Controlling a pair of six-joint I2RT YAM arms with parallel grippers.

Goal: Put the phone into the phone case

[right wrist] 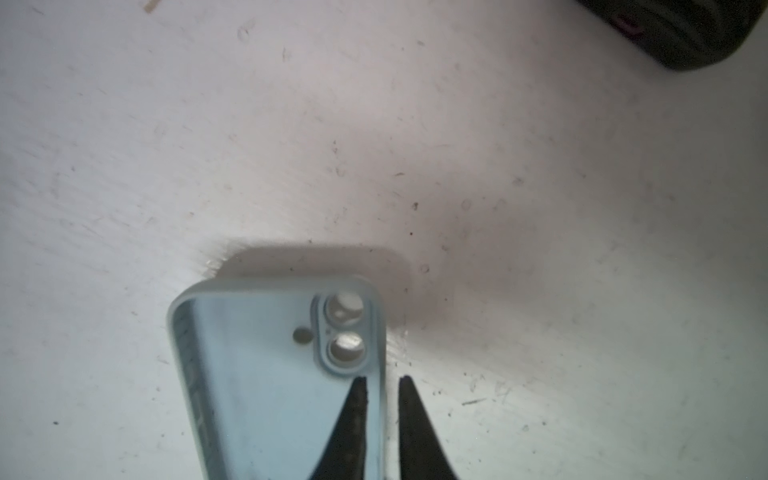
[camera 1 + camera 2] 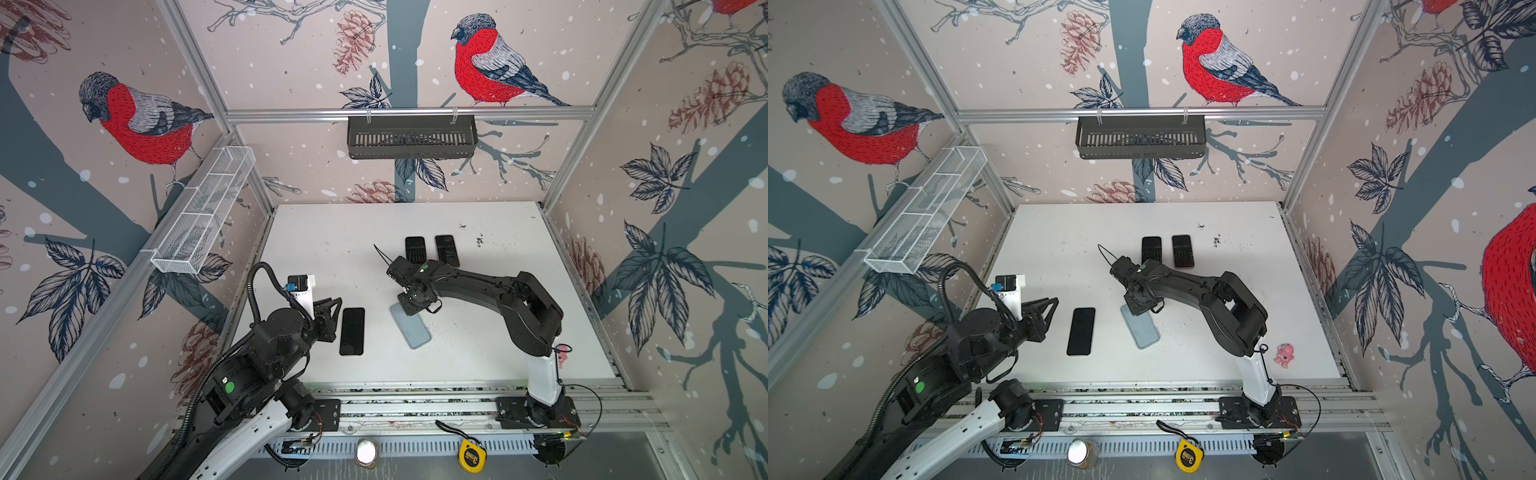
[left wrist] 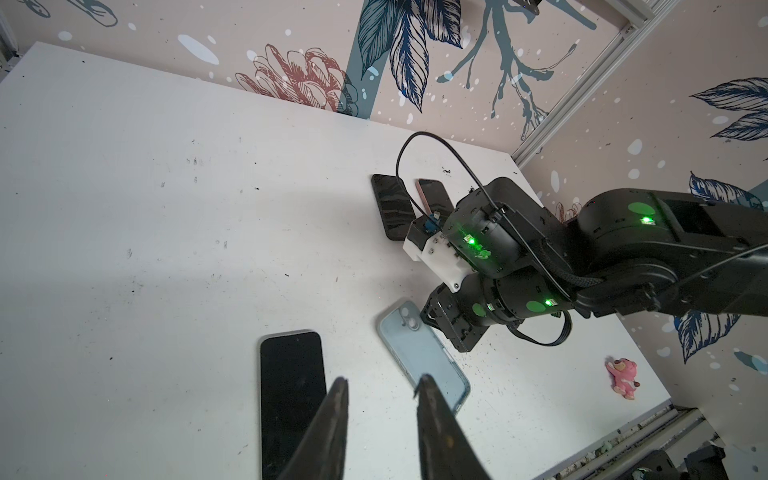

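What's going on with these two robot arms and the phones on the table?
The right gripper straddles one side wall of the light blue phone case near its camera cutout; whether it is clamped is unclear. The left gripper hangs open beside the black phone, which lies flat, not yet in the case.

I had the left arm [image 2: 274, 332] folded low beside its base, forearm running forward, with the left gripper [image 3: 382, 380] held roughly level and aimed toward the middle, its 2 jaws parted and nothing between them. The right arm [image 2: 498, 291] reached inward across the middle, elbow raised and wrist bent down, so the right gripper [image 1: 383, 378] pointed downward, jaws a narrow gap apart.
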